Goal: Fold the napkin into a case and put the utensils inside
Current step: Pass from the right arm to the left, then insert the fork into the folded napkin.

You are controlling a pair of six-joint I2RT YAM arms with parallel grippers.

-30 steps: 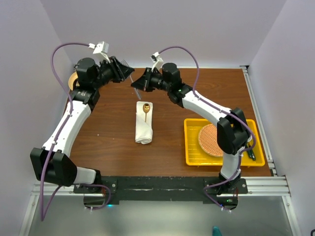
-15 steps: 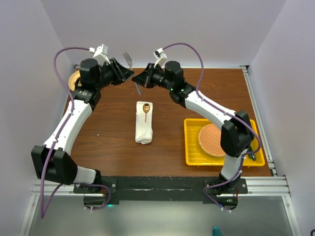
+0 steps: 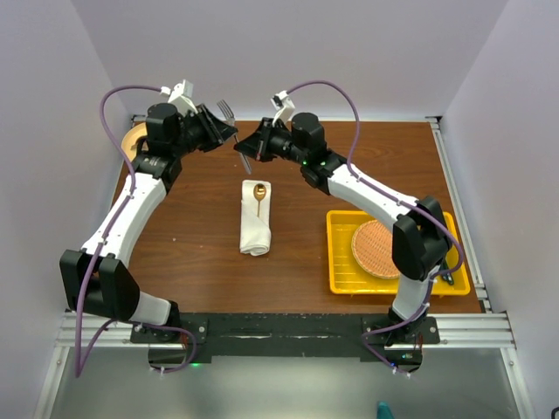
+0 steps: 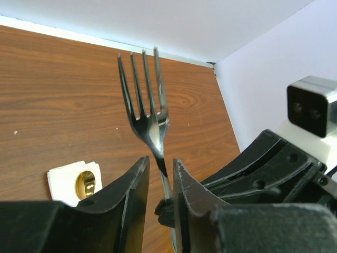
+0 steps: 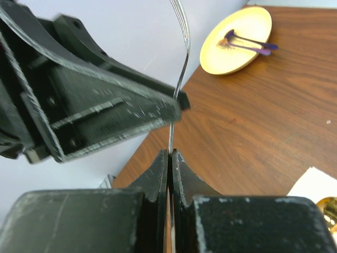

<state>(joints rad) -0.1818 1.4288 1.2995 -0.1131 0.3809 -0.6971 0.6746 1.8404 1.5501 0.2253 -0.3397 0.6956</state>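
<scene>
I have both arms meeting in the air over the far middle of the surface (image 3: 192, 227), at 12 o'clock from the napkin (image 3: 255, 223). Between them a shiny fork (image 3: 227, 111) stands nearly upright, tines up.

The right hand (image 3: 242, 148) is clenched on the fork's handle. From its own camera the right hand (image 5: 169, 153) has its jaws pressed flat together on the thin metal of the fork (image 5: 182, 58).

The left hand (image 3: 232, 129) reaches in from 9 o'clock, a little higher on the fork. In its wrist view the left hand (image 4: 160, 161) has its jaws parted on either side of the neck of the fork (image 4: 150, 124), with wood showing between one finger and the metal. It may be brushing the other finger; I cannot be sure.

The napkin lies folded into a narrow pouch at the middle of the surface, long side running 12 to 6. A gold spoon (image 3: 258, 190) sits in its far end, bowl showing.

At 3 to 4 o'clock from the napkin, well apart, a yellow tray (image 3: 341, 253) holds a round orange woven mat (image 3: 377, 248). In the far left corner, at 10 o'clock, a tan plate (image 5: 231, 58) carries a purple utensil (image 5: 250, 43).
</scene>
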